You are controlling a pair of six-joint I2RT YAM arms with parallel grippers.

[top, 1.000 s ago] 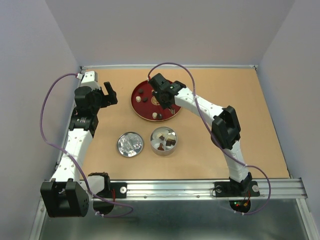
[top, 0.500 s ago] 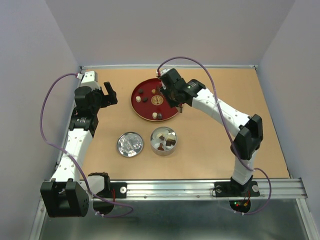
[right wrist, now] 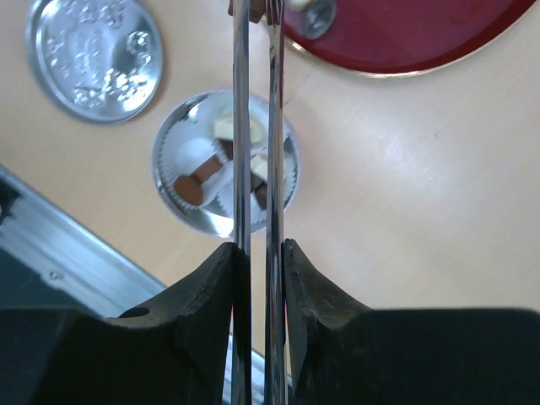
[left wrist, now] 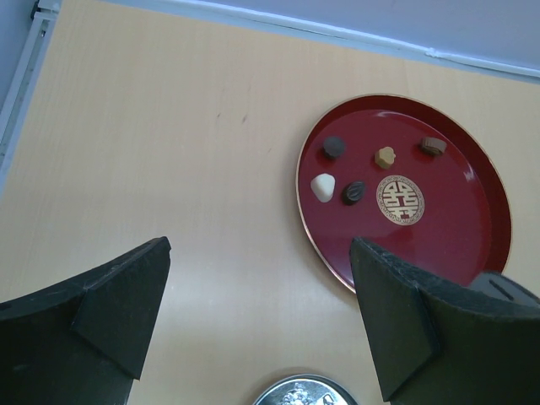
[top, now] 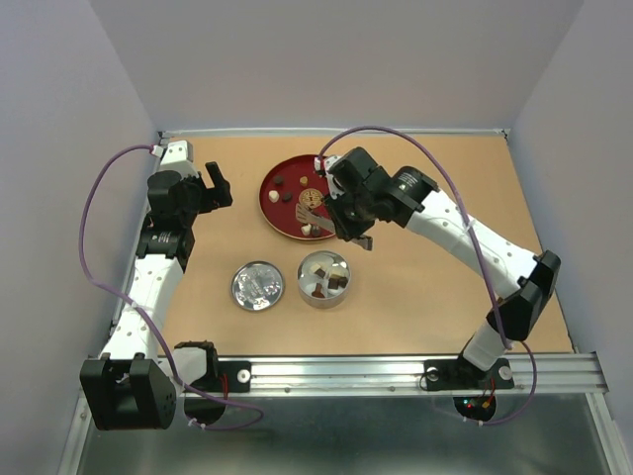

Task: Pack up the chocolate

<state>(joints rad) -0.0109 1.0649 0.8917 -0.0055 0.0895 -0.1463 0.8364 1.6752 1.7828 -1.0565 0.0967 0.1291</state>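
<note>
The tan table carries a red plate toward 10 to 11 o'clock of its middle. The left gripper hovers at the plate's 9 o'clock, fingers wide apart and empty. The right gripper hangs over the plate's 4 o'clock edge, its fingers clamped on metal tongs whose blades lie nearly together. A round tin sits at the plate's 6 o'clock, with its lid at the tin's 9 o'clock. Chocolate lies in loose pieces on the plate, with more pieces in the tin's white paper cups.
</note>
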